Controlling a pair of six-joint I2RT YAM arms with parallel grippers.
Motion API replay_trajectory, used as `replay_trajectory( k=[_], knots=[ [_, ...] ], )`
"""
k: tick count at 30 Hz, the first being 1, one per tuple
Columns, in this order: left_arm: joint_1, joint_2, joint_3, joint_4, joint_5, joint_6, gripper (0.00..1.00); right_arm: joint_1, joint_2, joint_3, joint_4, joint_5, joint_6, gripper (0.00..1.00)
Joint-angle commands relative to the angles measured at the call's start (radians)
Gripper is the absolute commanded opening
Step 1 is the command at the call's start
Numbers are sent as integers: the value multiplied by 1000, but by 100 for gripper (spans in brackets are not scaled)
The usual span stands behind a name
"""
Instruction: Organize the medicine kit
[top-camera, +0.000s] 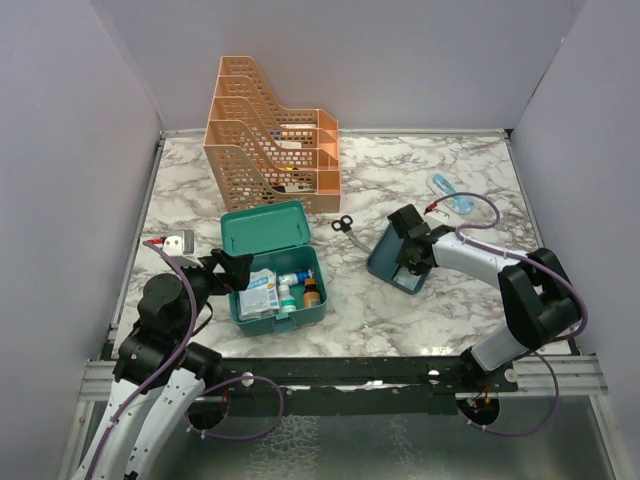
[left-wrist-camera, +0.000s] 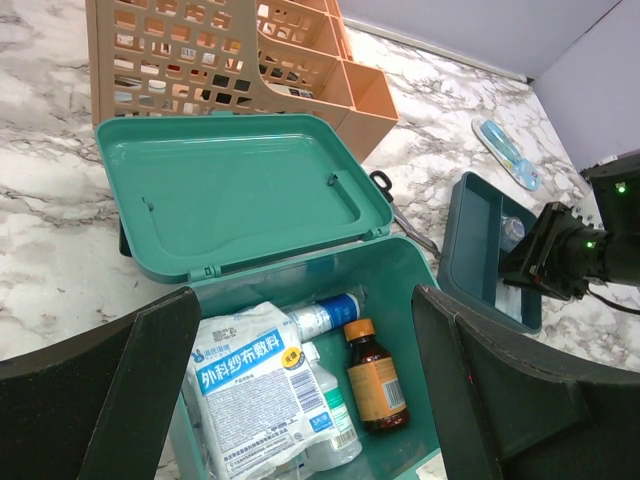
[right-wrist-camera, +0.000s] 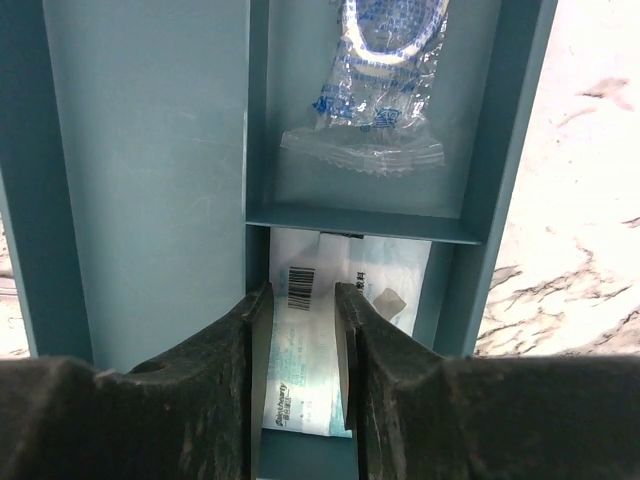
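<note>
Hovering wide open by the teal plastic hinged box (top-camera: 262, 228), mid-table with bottles (left-wrist-camera: 375, 385) inside, is the left gripper (left-wrist-camera: 305, 300). The right gripper (right-wrist-camera: 302, 295), narrowed, straddles a white barcoded packet (right-wrist-camera: 300, 340) in the teal divided tray (top-camera: 385, 262) lying apart rightward, possibly gripping it. Tray and lid await fitting; scissors lie between.

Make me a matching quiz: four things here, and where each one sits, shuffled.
Things: 1 brown bottle; 2 scissors; 3 clear packet; 4 orange rack.
Places: A in the divided tray; B far end of the table; C inside the open teal box; D on the table between box and tray.
Pairs: 1-C, 2-D, 3-A, 4-B.
</note>
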Motion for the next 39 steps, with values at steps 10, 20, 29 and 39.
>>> replay_trajectory(
  k=[10,20,29,39],
  knots=[
    [3,-26,-4,1,-30,-4,90,-9,-112,122,103,-216,-325,32],
    [3,-39,-3,-5,-49,-10,90,25,139,340,190,-514,-612,41],
    [3,-34,-3,-5,-50,-11,90,33,353,534,87,-607,-812,45],
    [3,-32,-4,-5,-47,-9,90,48,440,563,20,-570,-842,46]
  ],
)
